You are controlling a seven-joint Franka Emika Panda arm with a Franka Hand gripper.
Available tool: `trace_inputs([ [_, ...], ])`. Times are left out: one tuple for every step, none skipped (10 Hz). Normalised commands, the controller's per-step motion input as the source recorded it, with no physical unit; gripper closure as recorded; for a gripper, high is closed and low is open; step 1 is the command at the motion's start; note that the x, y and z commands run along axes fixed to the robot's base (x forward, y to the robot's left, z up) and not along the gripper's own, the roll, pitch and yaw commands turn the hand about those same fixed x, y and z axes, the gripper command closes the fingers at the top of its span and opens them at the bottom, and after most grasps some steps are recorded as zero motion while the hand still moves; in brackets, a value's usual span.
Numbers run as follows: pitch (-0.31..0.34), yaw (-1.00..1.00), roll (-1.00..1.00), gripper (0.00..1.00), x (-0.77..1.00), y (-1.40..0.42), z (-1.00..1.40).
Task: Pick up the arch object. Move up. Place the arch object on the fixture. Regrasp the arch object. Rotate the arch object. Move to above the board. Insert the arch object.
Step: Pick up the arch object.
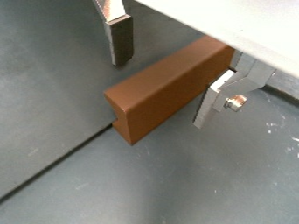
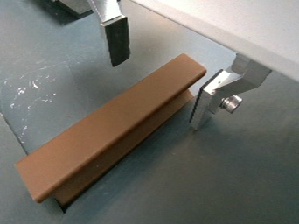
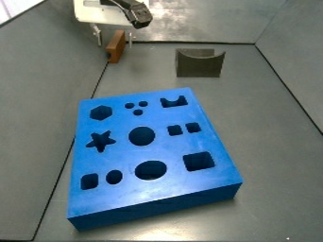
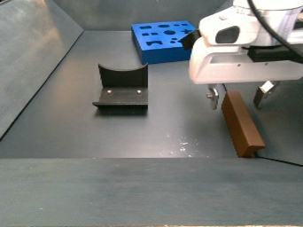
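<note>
In a wrist view the gripper (image 1: 163, 74) stands over the arch (image 1: 163, 92), an orange-brown wooden bar that lies on the grey floor (image 1: 70, 175). Its two silver fingers (image 1: 117, 35) are spread, one on each long side of the arch, and neither pad touches the wood. So the gripper is released and holds nothing.

In a wrist view from the opposite end, the gripper (image 2: 158, 74) again straddles the arch (image 2: 117, 131) near one end of it. The dark pad of a finger (image 2: 117, 42) hangs clear of the arch on one side, and the other plate is just beside the arch on the other side. The arch rests flat on the floor (image 2: 233, 166), with a hollow showing on its under side.

In a side view the board (image 3: 151, 151), a thick blue slab with many shaped holes, lies in the middle of the floor. Beyond the board, well apart from it, stands the dark fixture (image 3: 199, 62). The arch (image 3: 116, 43) is beyond the board's far left corner, under the gripper (image 3: 113, 30).

In a side view the gripper (image 4: 238, 96) is nearer to the camera than the board (image 4: 166, 40), at the far end of the arch (image 4: 242, 124). The fixture (image 4: 120, 87) stands to the left of the arch, well apart.
</note>
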Motion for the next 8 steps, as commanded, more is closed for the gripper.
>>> trace_inputs([
  [0.0, -0.03, 0.0, 0.0, 0.05, 0.0, -0.87],
  [0.0, -0.04, 0.0, 0.0, 0.09, 0.0, -0.86],
  [0.0, -0.04, 0.0, 0.0, 0.16, 0.0, -0.79],
  [0.0, -0.05, 0.0, 0.0, 0.0, 0.0, -0.69],
  [0.0, -0.04, 0.01, 0.0, 0.0, -0.01, -0.65],
  [0.0, -0.06, 0.0, 0.0, 0.0, 0.0, -0.41],
  [0.0, 0.0, 0.0, 1.0, 0.0, 0.0, 0.0],
  [0.0, 0.0, 0.0, 1.0, 0.0, 0.0, 0.0],
])
